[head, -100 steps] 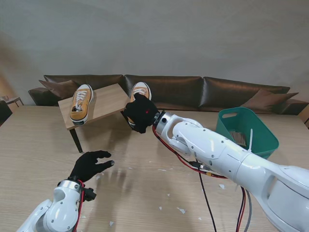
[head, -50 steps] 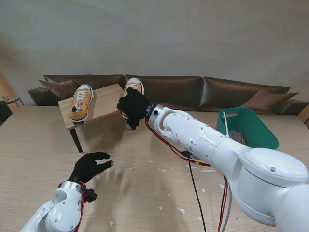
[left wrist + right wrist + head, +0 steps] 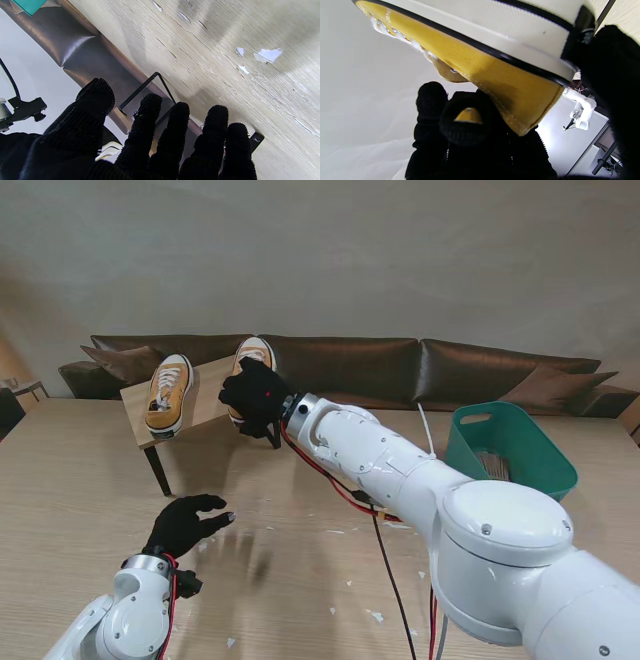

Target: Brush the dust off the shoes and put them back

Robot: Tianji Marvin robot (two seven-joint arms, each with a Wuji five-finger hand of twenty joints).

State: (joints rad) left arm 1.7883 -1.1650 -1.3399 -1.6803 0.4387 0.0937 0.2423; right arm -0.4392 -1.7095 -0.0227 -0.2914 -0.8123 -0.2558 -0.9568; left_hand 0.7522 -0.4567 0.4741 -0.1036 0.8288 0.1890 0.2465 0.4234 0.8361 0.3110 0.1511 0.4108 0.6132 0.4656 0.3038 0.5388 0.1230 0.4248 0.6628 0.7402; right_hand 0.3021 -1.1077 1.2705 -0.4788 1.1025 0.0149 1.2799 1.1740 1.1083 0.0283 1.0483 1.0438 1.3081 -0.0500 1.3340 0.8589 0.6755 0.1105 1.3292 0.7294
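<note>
Shoe's (image 3: pixel 495 82) white sole close up in right-wrist view.

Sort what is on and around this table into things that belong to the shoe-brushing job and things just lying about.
Belongs to the job:
- yellow canvas sneaker lying on the small wooden rack
- second yellow canvas sneaker, held at its heel by the right hand
- left hand, open, holding nothing

Just lying about:
- teal plastic basket
- white peeled patches on the table
- brown leather sofa behind

Yellow shoes (image 3: pixel 167 395) (white soles, black stripe); teal basket (image 3: pixel 520 445).
</note>
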